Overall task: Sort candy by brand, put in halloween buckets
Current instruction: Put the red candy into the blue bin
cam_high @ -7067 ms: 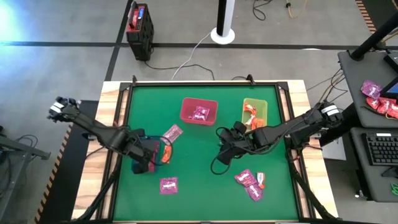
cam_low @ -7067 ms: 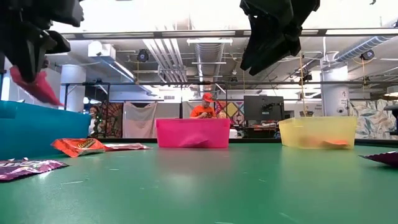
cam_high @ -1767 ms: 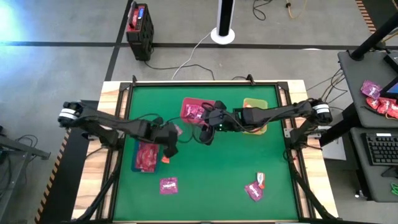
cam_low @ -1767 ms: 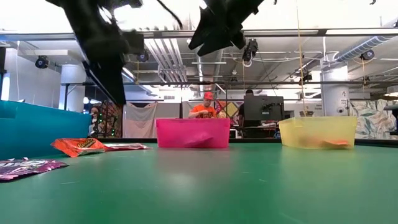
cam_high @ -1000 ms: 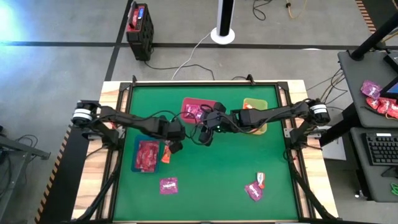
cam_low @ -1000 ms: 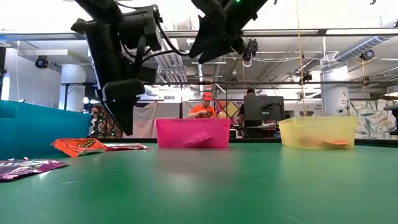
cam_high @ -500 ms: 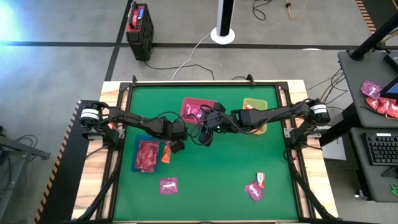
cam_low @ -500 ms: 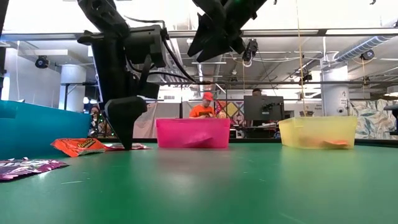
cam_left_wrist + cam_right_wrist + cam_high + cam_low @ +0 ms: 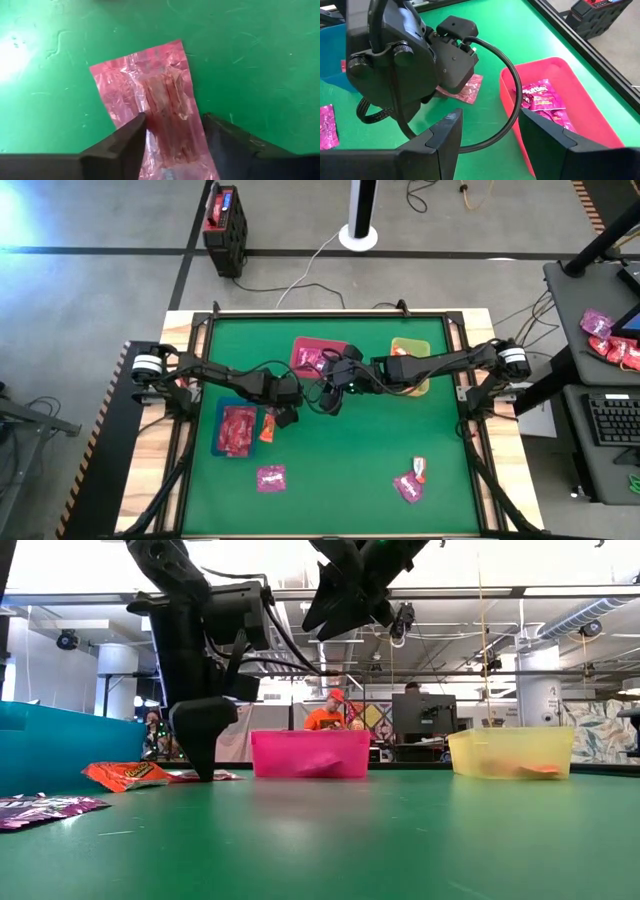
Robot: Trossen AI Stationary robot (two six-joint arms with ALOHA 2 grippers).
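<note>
A pink-red candy packet (image 9: 150,100) lies flat on the green table between the blue bucket (image 9: 237,430) and the pink bucket (image 9: 318,358). My left gripper (image 9: 172,122) points down over it, open. Its tips are at table height (image 9: 205,775), one at each long edge of the packet. My right gripper (image 9: 487,135) hangs open and empty above the table beside the pink bucket, which holds magenta candy (image 9: 540,97). The blue bucket holds red packets. The yellow bucket (image 9: 410,355) stands at the far right. My left gripper comes at the packet from above, its fingers (image 9: 132,135) along the two long edges (image 9: 192,125) near one end. The packet lies flat on the table. Whether the fingers touch it, I cannot tell.
An orange packet (image 9: 266,428) lies beside the blue bucket. A magenta packet (image 9: 271,478) lies near the front edge. Two more packets (image 9: 408,483) lie at the front right. My right arm reaches across above the pink bucket, close to my left gripper.
My left gripper has come down from a little above the table until its tips are at the surface by the pink-red packet. The packet has stayed where it was.
</note>
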